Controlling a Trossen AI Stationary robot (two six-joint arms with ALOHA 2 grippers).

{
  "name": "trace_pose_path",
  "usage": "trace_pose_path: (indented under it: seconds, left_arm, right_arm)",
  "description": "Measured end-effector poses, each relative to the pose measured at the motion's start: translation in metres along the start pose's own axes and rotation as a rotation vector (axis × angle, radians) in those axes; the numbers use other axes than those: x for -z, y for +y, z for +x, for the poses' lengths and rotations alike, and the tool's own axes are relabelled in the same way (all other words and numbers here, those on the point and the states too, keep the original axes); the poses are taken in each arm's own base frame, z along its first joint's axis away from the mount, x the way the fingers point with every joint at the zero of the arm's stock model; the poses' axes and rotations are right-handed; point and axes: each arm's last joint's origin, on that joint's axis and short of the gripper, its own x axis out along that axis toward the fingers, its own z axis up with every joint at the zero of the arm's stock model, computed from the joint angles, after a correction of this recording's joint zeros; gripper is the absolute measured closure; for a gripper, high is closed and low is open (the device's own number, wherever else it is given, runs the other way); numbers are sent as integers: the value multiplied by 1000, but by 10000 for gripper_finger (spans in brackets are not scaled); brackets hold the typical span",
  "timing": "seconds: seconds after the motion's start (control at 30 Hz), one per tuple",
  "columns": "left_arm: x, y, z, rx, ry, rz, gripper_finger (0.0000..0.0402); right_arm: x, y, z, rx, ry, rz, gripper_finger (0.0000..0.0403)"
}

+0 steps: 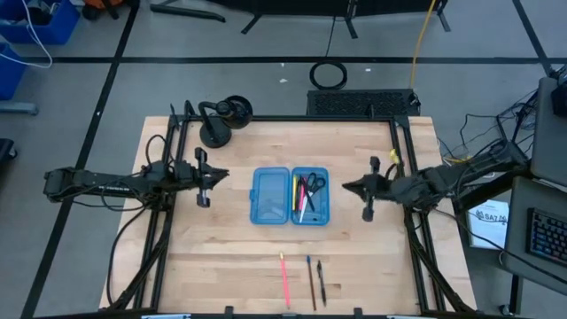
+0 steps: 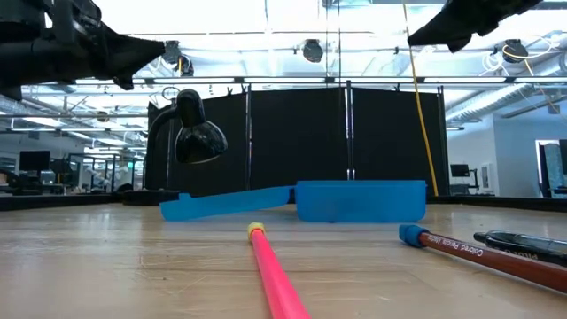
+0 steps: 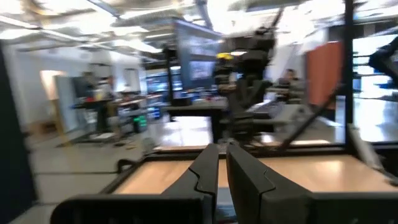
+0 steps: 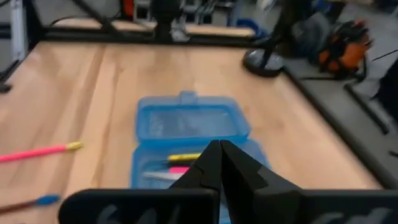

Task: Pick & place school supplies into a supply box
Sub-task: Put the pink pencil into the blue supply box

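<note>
The supply box (image 1: 291, 196) lies open in the middle of the table, a translucent blue case with two halves side by side. Its right half (image 1: 308, 197) holds a yellow pencil (image 4: 183, 157), black-handled scissors (image 1: 313, 184) and a pink marker (image 4: 178, 169). Its left half (image 1: 270, 196) holds nothing. A pink pencil (image 1: 284, 279), a blue-ended pencil (image 1: 312, 282) and a dark pen (image 1: 321, 282) lie flat by the near edge. My left gripper (image 1: 205, 177) hangs shut left of the box. My right gripper (image 1: 365, 188) hangs shut right of it. Both are above the table.
A black desk lamp (image 1: 221, 120) stands at the far left corner of the table. A black frame (image 1: 394, 142) runs along the table's sides. Bare wood (image 1: 221, 257) lies between the box and the near-edge items, which show close up in the low view (image 2: 266, 266).
</note>
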Motion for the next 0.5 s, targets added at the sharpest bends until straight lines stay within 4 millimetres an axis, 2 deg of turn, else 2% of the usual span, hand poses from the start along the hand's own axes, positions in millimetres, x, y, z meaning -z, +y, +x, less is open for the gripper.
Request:
trace_pose_path:
  seconds: [0.23, 0.37, 0.5]
  left_arm:
    - [2, 5, 0, -175, 35, 9, 364]
    - [9, 4, -1, -171, 111, 14, 364]
    - [19, 4, -2, -162, 208, 19, 364]
  right_arm:
    - [-7, -17, -25, -79, -170, -40, 402]
    - [4, -23, -32, -137, -269, -46, 402]
    - [26, -26, -30, -165, -272, -57, 403]
